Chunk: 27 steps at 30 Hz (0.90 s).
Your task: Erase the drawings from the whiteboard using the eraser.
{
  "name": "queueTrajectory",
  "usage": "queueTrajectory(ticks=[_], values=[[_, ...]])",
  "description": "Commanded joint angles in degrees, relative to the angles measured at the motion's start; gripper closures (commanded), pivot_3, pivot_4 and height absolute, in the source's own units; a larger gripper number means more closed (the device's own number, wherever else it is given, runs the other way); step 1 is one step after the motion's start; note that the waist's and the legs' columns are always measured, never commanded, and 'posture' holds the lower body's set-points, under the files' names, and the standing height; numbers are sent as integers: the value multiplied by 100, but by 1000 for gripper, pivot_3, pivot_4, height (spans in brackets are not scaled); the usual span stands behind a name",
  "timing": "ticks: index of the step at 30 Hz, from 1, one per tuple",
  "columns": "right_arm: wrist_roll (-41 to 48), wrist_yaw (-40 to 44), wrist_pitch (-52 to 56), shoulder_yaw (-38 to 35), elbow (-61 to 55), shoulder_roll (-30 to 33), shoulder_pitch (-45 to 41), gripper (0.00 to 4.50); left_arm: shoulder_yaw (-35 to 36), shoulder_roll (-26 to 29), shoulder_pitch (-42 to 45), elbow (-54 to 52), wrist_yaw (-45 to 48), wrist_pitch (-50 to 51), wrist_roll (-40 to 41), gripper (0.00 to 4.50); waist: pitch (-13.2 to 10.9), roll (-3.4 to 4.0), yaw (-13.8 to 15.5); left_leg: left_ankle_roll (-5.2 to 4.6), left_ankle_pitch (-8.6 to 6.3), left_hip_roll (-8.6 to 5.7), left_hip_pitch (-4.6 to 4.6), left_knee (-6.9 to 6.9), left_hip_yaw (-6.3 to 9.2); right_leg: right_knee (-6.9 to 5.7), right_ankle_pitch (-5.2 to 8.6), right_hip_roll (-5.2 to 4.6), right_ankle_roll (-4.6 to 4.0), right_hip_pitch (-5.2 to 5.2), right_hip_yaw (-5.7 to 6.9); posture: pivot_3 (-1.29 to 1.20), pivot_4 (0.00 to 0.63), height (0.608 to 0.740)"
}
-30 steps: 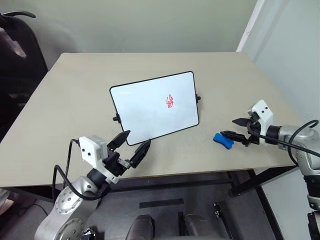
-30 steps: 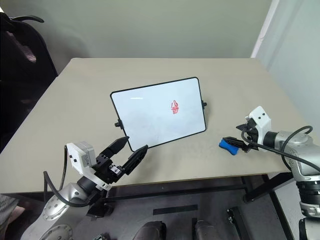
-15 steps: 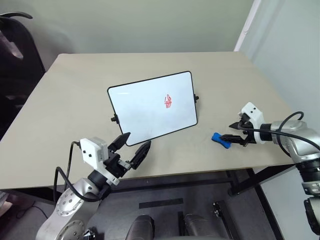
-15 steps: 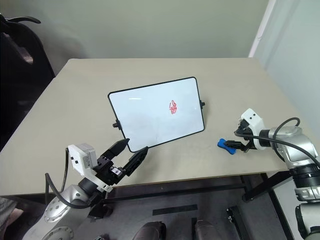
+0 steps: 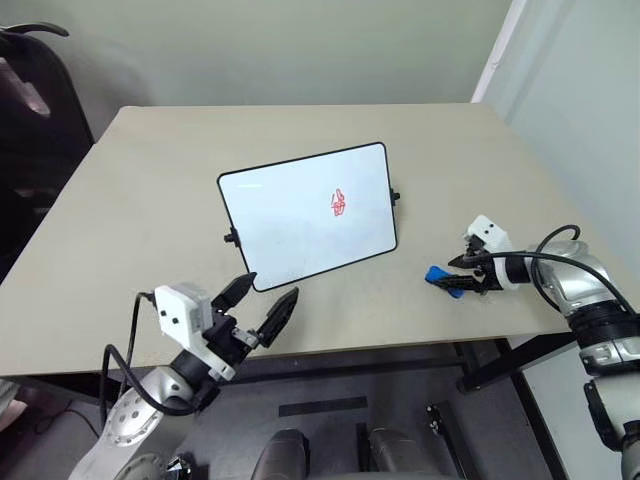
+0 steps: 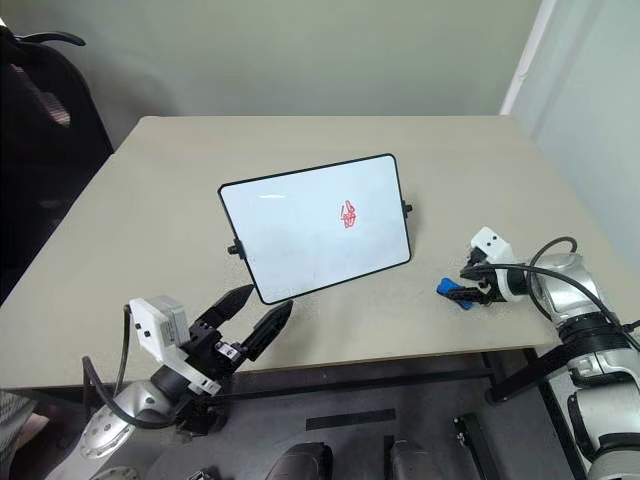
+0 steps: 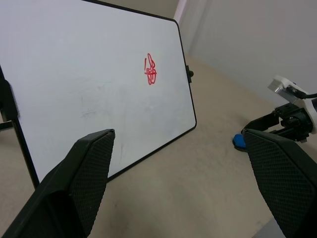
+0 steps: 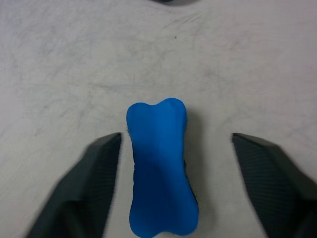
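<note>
Right end effector (image 8: 171, 186) spread, straddling the eraser (image 8: 161, 166) lying flat on the desk (image 5: 150, 200), right of frame — lined up to pinch it. Left end effector (image 5: 258, 308) spread, empty, lower left. Whiteboard (image 5: 290, 225) propped center, drawings (image 5: 339, 203) unerased.

A beige table (image 5: 150, 180) with a matte, faintly scuffed top takes up the middle of the head views, its near edge running across the lower part of the frame. Behind it a plain pale greenish-grey wall (image 5: 300, 50) spans the top. At the upper right a white vertical strip (image 5: 492, 55) edges a lighter wall panel (image 5: 580, 120). A dark chair (image 5: 30, 110) stands at the upper left. Below the table, a grey floor (image 5: 320, 420) and black table legs (image 5: 500, 365) show. Light is even and soft.
</note>
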<state>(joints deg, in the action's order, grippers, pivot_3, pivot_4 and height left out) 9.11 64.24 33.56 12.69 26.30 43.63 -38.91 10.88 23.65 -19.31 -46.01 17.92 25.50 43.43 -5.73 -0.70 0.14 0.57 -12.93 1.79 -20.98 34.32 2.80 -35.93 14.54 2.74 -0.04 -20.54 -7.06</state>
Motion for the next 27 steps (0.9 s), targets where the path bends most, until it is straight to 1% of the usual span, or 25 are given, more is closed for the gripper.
queueTrajectory(ticks=[1,12,15,16,18,21,25,27], values=[[-26,176,-77,-84,-111,59,-63,1611,114,-6,-44,-321,-50,-99,45,0,-1,2,4,0,0,0,0,1,0,0,0,0,0,0,0,0,150,727],[-183,350,-54,-11,-227,40,-19,1611,35,-27,-76,-411,-151,-81,28,0,-1,3,0,0,0,0,1,4,0,0,0,0,-2,1,-1,0,150,727],[-236,332,-89,-29,-163,16,-48,2199,20,-38,-64,-405,-173,-85,19,0,-2,3,0,0,0,0,1,4,-1,0,0,0,-2,0,-1,0,150,727],[-256,327,-100,-30,-146,8,-49,2460,19,-41,-62,-396,-175,-92,19,0,-2,3,0,0,0,0,1,5,-1,0,0,0,-2,0,-1,0,150,727],[-272,324,-97,-46,-141,-10,-41,3147,25,-42,-62,-376,-170,-108,17,0,-2,3,1,0,0,0,1,4,0,0,0,0,-2,0,-1,0,150,727],[-290,286,-100,-76,-170,-22,-24,3949,33,-47,-60,-346,-154,-128,6,0,-1,2,0,0,0,0,3,4,0,0,0,0,-2,0,-1,0,150,727],[-191,276,-26,-243,-379,76,-11,3949,42,-57,-66,-322,-140,-154,-5,0,-1,3,-1,0,0,0,4,5,-1,0,0,0,-2,0,-2,0,150,727],[-12,305,147,-437,-712,165,21,3949,49,-60,-73,-309,-128,-164,-5,0,-4,7,1,0,1,0,1,5,-1,0,1,0,-1,0,-2,0,150,727]])
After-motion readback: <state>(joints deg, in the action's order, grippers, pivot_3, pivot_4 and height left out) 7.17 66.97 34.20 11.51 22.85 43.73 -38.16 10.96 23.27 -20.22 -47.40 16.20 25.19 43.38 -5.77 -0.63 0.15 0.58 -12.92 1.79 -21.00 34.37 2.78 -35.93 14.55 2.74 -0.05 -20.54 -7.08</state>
